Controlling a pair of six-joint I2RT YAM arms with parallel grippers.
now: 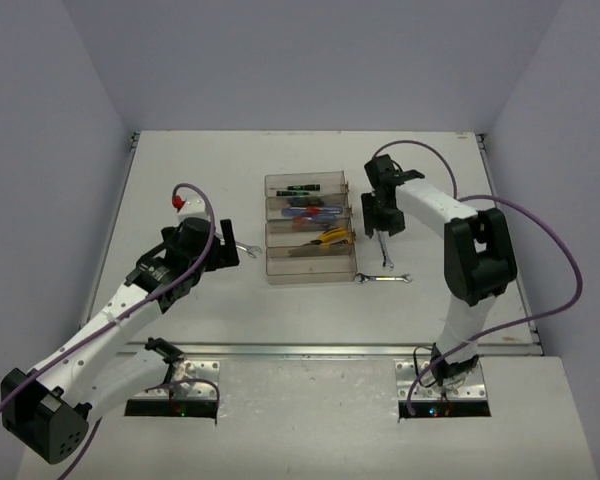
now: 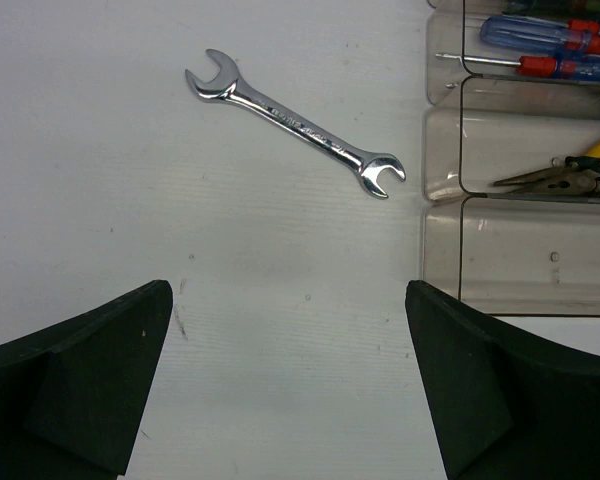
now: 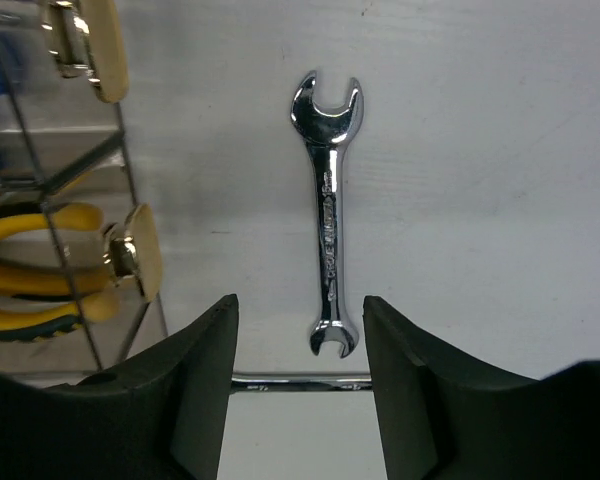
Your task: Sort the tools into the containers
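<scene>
The four joined clear trays (image 1: 276, 268) stand mid-table. From the far end they hold black screwdrivers with green marks (image 1: 302, 188), blue-and-red screwdrivers (image 1: 310, 209) and yellow-handled pliers (image 1: 330, 237). My left gripper (image 1: 227, 250) is open and empty. A silver wrench (image 2: 295, 122) lies ahead of it on the table, left of the trays (image 2: 442, 215). My right gripper (image 1: 380, 215) is open and empty just right of the trays. A wrench (image 3: 327, 215) lies lengthwise ahead of its jaws. A second wrench (image 3: 300, 381) lies crosswise between the fingers in view and also shows in the top view (image 1: 383, 279).
The trays' gold-coloured clasps (image 3: 130, 255) stick out at the left of the right wrist view, beside the pliers' handles (image 3: 20, 290). White walls close in the table on three sides. Purple cables loop above both arms.
</scene>
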